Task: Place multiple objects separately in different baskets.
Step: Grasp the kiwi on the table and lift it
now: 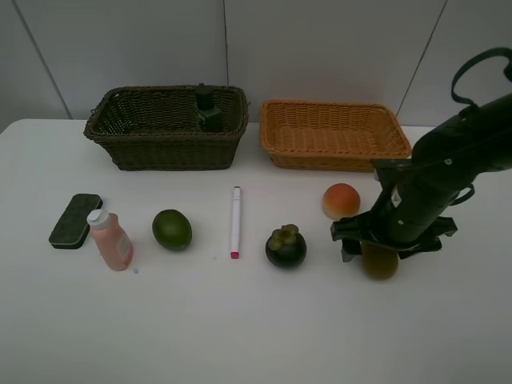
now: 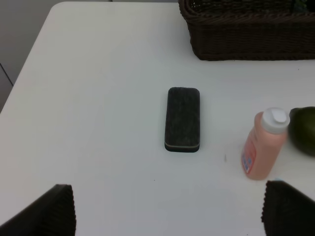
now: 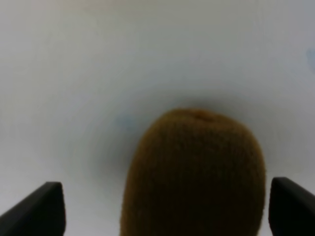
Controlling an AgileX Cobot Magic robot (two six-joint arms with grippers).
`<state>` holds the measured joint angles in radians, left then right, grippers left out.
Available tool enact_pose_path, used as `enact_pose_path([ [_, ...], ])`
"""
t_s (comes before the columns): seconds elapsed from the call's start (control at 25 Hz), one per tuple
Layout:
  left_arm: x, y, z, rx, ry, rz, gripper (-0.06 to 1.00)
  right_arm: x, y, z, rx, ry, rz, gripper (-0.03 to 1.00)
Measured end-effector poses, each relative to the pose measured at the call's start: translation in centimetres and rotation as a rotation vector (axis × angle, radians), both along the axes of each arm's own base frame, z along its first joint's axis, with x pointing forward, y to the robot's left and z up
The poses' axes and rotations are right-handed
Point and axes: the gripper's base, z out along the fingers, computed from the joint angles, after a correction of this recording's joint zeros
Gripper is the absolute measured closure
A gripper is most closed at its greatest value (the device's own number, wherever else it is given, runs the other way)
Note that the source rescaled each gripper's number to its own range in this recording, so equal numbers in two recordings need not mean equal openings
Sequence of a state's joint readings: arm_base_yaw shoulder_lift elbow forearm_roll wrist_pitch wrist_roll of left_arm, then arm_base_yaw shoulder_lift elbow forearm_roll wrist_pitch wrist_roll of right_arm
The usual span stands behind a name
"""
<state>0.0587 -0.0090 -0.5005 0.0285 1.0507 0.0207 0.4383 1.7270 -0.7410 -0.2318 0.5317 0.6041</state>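
Standing upright in the dark basket [image 1: 120, 154] is a pump bottle [image 1: 207, 110].

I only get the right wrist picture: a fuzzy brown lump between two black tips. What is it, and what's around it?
Observer: A kiwi. A peach sits close beside it, out of your picture.
Operator: Where would the kiwi go?
Observer: A tan basket stands just beyond it, nothing showing inside.
Operator: Any other basket?
Observer: A dark basket stands beside the tan one, holding a green pump bottle.
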Motion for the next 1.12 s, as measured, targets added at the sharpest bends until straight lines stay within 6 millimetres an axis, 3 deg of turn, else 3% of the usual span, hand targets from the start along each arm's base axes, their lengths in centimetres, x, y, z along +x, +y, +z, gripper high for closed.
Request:
enact_pose_path([
  [0.2, 0.00, 0.00, 0.00, 0.000, 0.000, 0.000, -0.06, 0.00, 0.02, 0.00, 0.003, 0.000, -0.003, 0.01],
  [0.28, 0.00, 0.00, 0.00, 0.000, 0.000, 0.000, -0.06, -0.01, 0.03, 0.00, 0.004, 0.001, -0.005, 0.11],
  [0.4, 0.00, 0.00, 0.00, 0.000, 0.000, 0.000, -0.06, -0.08, 0.12, -0.02, 0.019, 0.007, -0.026, 0.37],
  [0.44, 0.00, 0.00, 0.00, 0.000, 0.000, 0.000, -0.06, -0.09, 0.15, -0.02, 0.023, 0.009, -0.031, 0.40],
  [1.12, 0.00, 0.00, 0.00, 0.000, 0.000, 0.000, -0.06, -0.27, 0.23, -0.05, 0.037, 0.029, -0.067, 0.40],
])
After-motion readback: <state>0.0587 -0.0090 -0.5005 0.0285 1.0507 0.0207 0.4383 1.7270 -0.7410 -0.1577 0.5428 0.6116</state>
